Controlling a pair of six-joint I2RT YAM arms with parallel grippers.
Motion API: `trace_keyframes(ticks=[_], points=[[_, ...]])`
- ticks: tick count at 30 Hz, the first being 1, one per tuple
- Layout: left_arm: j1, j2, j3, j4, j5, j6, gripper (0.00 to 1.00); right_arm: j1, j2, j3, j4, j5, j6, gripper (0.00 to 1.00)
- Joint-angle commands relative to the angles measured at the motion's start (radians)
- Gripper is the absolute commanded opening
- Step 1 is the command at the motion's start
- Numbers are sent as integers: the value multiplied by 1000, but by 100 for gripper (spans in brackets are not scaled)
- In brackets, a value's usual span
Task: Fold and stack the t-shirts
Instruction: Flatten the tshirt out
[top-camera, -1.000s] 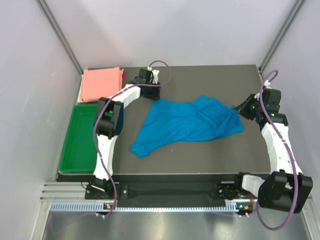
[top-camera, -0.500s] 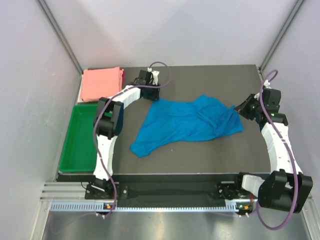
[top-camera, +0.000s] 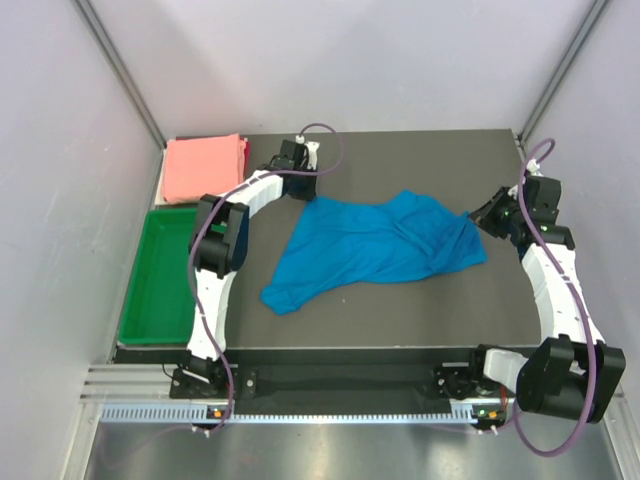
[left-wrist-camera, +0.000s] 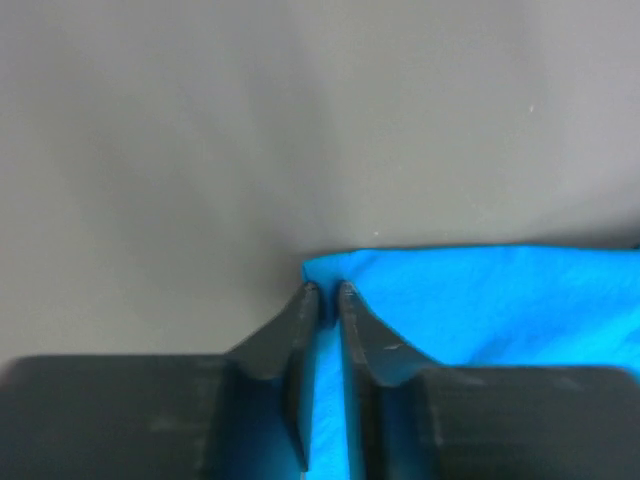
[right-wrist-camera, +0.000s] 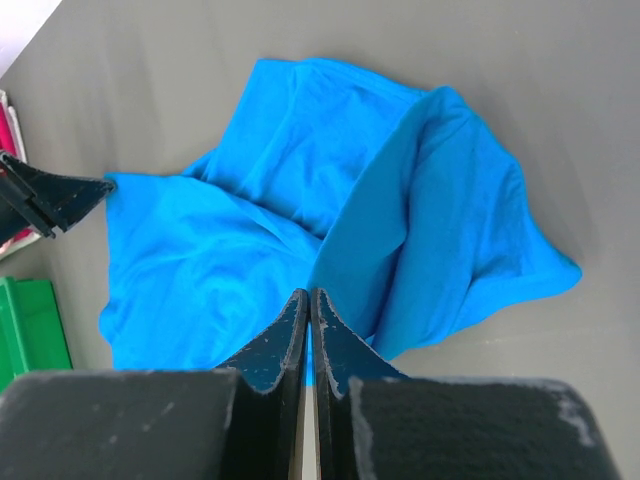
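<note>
Blue t-shirt (top-camera: 372, 250), crumpled and unfolded, spread across the middle of the tabletop (top-camera: 420, 320), one lobe trailing toward the near left and a bunched fold at the right. Pink t-shirt (top-camera: 203, 166) already folded into a flat square at the far left corner, just behind the green tray (top-camera: 135, 300), well apart from the blue one.

Left arm stretched long from its base at the near left: upper link up along the tray's edge, elbow bent, forearm angled to the far side, wrist turned back down over the blue shirt's far left corner. Left pincer (left-wrist-camera: 325, 292) low on the tabletop, narrowed to a thin slit and nipping that corner, blue cloth showing in the slit and the shirt's hem just past the tips.

Right arm up along the right edge of the tabletop, wrist tipped inward and downward. Right pincer (right-wrist-camera: 309, 295) clenched tight, fingers pressed together with nothing seen between them, pointing at the bunched right side of the blue shirt. From above, tips just beside the shirt's right edge (top-camera: 482, 217); touching or not, cannot tell.
</note>
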Motion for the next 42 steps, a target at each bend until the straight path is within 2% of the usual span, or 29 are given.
trace_keyframes(ticks=[1,2,3,7,14,19,20,22,26,29,32,37,42], points=[[-10,12,-12,-21,-47,-31,13,6,6,21,28,19,4,0],[-11,-14,-18,0,-52,-38,3,6,14,32,22,20,7,0],[-13,-33,-17,2,-55,-44,0,6,17,41,19,27,11,0],[-16,-172,2,10,-89,-75,0,-5,46,145,-28,80,45,0],[-16,-549,55,-32,-219,-129,0,-61,78,616,-186,151,96,0],[-17,-798,2,-9,-226,-184,0,-167,97,921,-313,128,135,0],[-17,-886,-15,7,-224,-193,0,-179,89,997,-349,119,135,0],[-17,-979,-78,22,-227,-216,0,-207,59,1033,-366,116,139,0],[-17,-1236,-170,40,-218,-255,0,-221,-117,1007,-364,171,140,0],[-17,-1371,-218,45,-170,-287,0,-219,-243,972,-334,195,154,0],[-17,-1467,-244,47,-89,-334,0,-199,-308,1018,-363,260,149,0],[-17,-1532,-258,8,-37,-373,0,-178,-339,1222,-461,361,155,0],[-17,-1561,-267,5,-44,-353,0,-107,-356,1228,-458,444,154,0]])
